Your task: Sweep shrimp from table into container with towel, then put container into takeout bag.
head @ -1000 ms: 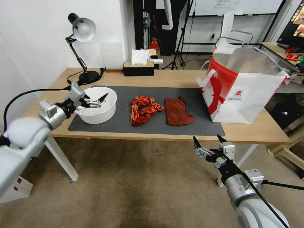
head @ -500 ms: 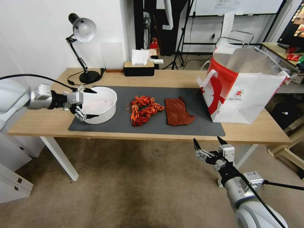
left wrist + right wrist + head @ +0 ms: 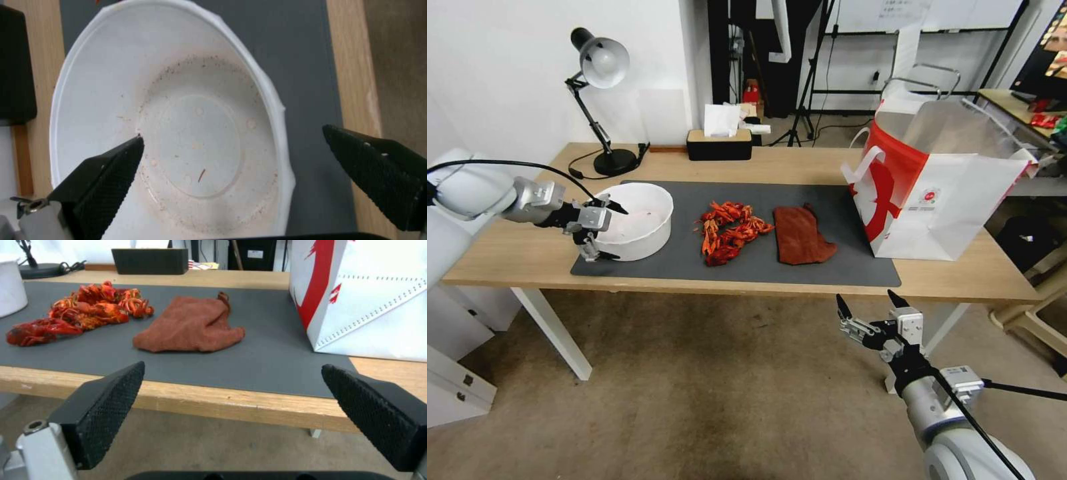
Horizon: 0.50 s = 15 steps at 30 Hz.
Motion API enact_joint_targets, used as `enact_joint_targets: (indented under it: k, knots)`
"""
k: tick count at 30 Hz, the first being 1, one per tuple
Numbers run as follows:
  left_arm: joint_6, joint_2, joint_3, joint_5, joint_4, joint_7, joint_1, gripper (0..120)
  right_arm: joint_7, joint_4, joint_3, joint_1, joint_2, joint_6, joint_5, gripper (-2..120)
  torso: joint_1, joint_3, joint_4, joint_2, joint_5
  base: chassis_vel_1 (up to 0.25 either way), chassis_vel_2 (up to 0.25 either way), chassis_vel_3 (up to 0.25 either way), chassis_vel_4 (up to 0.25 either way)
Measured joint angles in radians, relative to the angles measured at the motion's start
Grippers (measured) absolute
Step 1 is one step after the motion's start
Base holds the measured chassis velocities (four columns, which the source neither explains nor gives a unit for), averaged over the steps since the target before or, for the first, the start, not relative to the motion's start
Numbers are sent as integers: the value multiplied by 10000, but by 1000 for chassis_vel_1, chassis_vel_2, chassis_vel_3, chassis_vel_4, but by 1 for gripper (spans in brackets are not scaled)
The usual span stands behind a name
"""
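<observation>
Head view: left gripper (image 3: 606, 229), jaws wide, straddles the near-left rim of the white paper bowl (image 3: 639, 223) on the counter (image 3: 527, 250). Beyond the bowl lie the shrimp (image 3: 730, 230), then the rust-brown towel (image 3: 800, 235), then the takeout bag (image 3: 940, 180). Right gripper (image 3: 872, 308) hangs below the counter edge, jaws wide, empty.

Left wrist view: one finger (image 3: 106, 173) is over the bowl's interior, the other outside the rim.

Right wrist view: the towel lies ahead, between the spread fingers (image 3: 109, 406).
</observation>
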Motion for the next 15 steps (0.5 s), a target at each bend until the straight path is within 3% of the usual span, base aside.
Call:
enact_joint_targets:
  k: [5, 15]
  knots:
    - [-190, -354, 403, 213, 245, 42, -298, 100, 1, -45, -17, 13, 84, 26, -99, 100, 0, 0, -3, 0, 0, 0, 0, 0, 0]
    - [-521, -841, 502, 996, 898, 386, -332, 96, 2, -128, -3, -23, 178, 58, -178, 100, 0, 0, -1, 1, 0, 0, 0, 0, 0]
